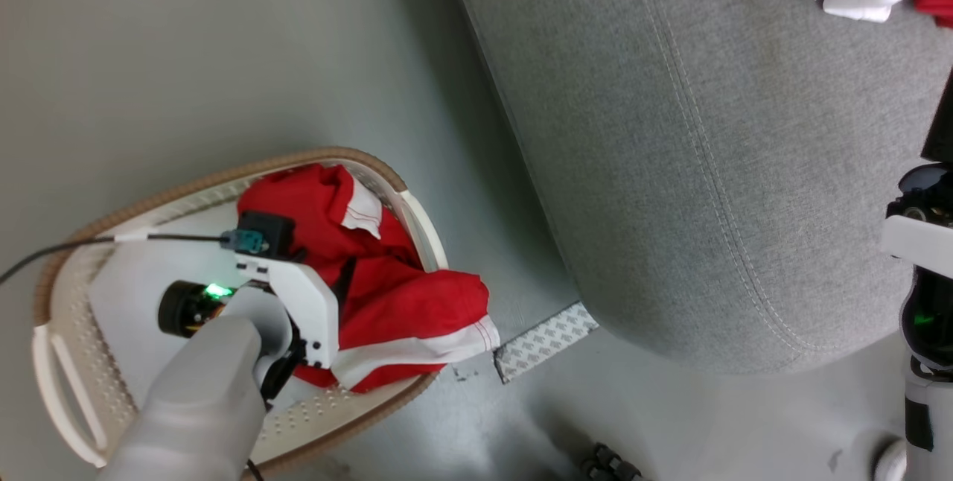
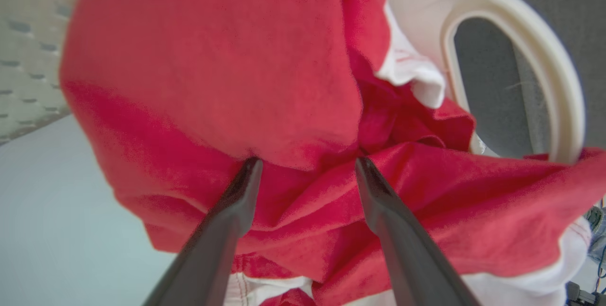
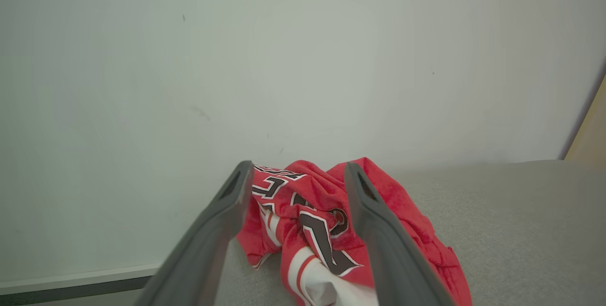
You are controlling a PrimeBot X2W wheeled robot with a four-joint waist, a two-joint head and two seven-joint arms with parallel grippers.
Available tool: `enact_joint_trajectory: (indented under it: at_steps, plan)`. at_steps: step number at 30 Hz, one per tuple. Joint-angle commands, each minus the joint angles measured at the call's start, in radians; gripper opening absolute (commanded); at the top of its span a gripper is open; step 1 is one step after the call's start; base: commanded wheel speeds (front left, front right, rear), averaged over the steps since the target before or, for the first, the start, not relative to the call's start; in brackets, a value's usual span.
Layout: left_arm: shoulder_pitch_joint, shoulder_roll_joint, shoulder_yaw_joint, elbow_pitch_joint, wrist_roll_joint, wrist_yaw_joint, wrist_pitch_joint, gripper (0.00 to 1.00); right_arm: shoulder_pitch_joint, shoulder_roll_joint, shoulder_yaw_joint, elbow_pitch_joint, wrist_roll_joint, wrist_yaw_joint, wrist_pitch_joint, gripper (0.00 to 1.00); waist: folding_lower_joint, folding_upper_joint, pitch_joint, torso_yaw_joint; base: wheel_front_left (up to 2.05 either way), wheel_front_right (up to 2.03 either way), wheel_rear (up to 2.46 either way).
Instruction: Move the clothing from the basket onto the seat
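Fingers of my left gripper stand wide apart, their tips at the folds of a soft bright red sports garment with white stripe trim, nothing clamped. That garment lies heaped at the right end of the white oval perforated plastic laundry basket with a thin brown rim, one edge spilling over the rim towards the large light grey fabric sofa. My right gripper is spread wide and empty over the sofa, where a second red garment with black-and-white lettering lies crumpled.
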Motion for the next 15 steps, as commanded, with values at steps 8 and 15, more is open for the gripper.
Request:
enact_joint_trajectory:
  at_steps: [8,15]
  plan:
    - [-0.059,-0.01,-0.113,0.076,-0.034,0.002,0.107,1.0,0.024,0.003,-0.019,-0.01,0.041,-0.002,0.0,1.0,-0.0001,0.0,0.06,-0.012,0.0,0.0,0.0]
    - [-0.08,0.008,-0.192,0.083,-0.084,0.002,0.179,1.0,0.038,0.004,-0.024,-0.024,0.041,-0.002,0.0,1.0,-0.0001,0.0,0.086,0.002,0.05,0.05,0.05]
